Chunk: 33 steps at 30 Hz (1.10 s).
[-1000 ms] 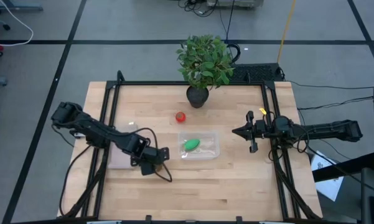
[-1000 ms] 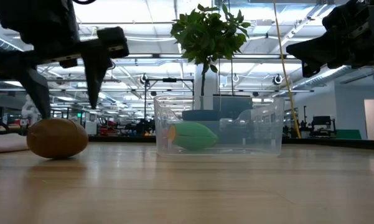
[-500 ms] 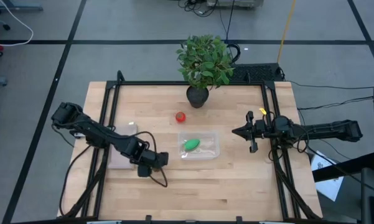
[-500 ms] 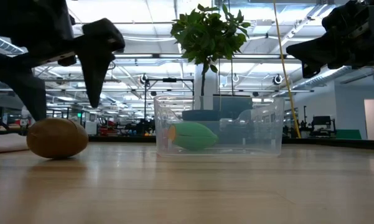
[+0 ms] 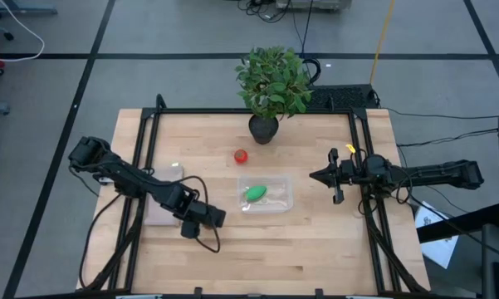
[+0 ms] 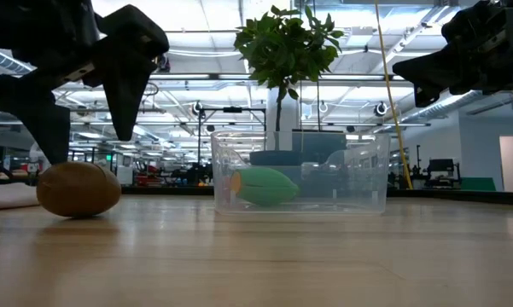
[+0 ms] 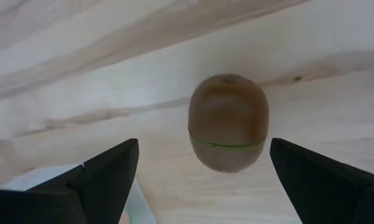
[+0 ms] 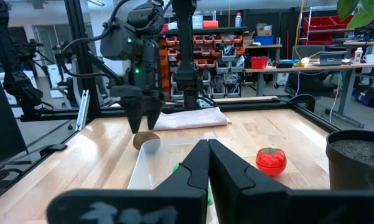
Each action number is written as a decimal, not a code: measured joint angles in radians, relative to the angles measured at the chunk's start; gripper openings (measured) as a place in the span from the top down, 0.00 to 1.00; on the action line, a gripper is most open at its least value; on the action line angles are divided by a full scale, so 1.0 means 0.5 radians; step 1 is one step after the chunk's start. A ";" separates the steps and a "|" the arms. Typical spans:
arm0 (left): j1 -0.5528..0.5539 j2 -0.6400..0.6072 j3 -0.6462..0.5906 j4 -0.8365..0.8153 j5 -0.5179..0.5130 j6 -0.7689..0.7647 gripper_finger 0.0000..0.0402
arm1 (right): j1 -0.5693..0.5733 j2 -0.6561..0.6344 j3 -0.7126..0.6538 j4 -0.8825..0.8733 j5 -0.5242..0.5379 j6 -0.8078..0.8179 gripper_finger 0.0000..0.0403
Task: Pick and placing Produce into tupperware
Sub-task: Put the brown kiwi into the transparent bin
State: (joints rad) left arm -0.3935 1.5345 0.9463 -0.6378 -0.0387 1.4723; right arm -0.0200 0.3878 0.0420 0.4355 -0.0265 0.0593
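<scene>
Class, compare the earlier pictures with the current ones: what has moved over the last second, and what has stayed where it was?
The left gripper, fingers open, has opened wider and turned a little over the brown fuzzy kiwi, which lies ungrasped on the table. The kiwi, the bright green oblong piece inside the container, the small red tomato and the right gripper, shut above the table's right side, are unchanged.

Brown kiwi [image 7: 228,130] with thin green seam line; bright green produce [image 5: 255,193]; red tomato [image 8: 271,159]; clear tupperware [image 6: 371,175].
</scene>
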 joint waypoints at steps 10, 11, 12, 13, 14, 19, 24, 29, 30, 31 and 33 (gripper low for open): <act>0.000 0.133 0.000 0.009 0.021 -0.003 0.08 | 0.000 0.000 -0.001 0.000 0.000 0.000 1.00; 0.000 0.147 0.000 0.016 0.019 -0.001 0.08 | 0.001 -0.001 -0.001 -0.001 0.000 0.000 1.00; 0.000 0.161 0.001 0.025 0.017 0.005 0.08 | 0.000 0.000 0.000 -0.002 0.001 0.000 1.00; 0.000 0.171 0.000 0.024 0.015 0.010 0.08 | 0.000 0.000 0.000 -0.003 0.001 0.000 1.00; 0.000 0.174 0.000 0.022 0.015 0.015 0.08 | 0.001 -0.001 0.000 -0.002 0.001 0.000 1.00; 0.026 0.168 0.001 0.095 0.028 0.021 0.08 | 0.000 0.001 -0.001 -0.014 0.001 -0.007 1.00; 0.056 0.212 0.001 0.143 0.092 0.023 0.08 | 0.001 0.003 0.000 -0.027 0.001 -0.007 1.00; 0.071 0.311 0.003 0.150 0.092 -0.002 0.08 | 0.000 0.010 0.000 -0.041 0.000 -0.007 1.00; 0.074 0.335 0.002 0.147 0.091 -0.020 0.08 | 0.000 0.012 0.000 -0.040 0.001 -0.007 1.00; 0.078 0.348 0.003 0.167 0.090 -0.038 0.08 | 0.000 0.014 0.000 -0.043 0.001 -0.007 1.00; 0.085 0.380 0.013 0.179 0.085 -0.062 0.08 | 0.000 0.015 0.000 -0.044 0.000 -0.007 1.00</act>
State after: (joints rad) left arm -0.3510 1.7245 0.9526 -0.5481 0.0036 1.4414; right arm -0.0200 0.3952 0.0421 0.4133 -0.0265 0.0559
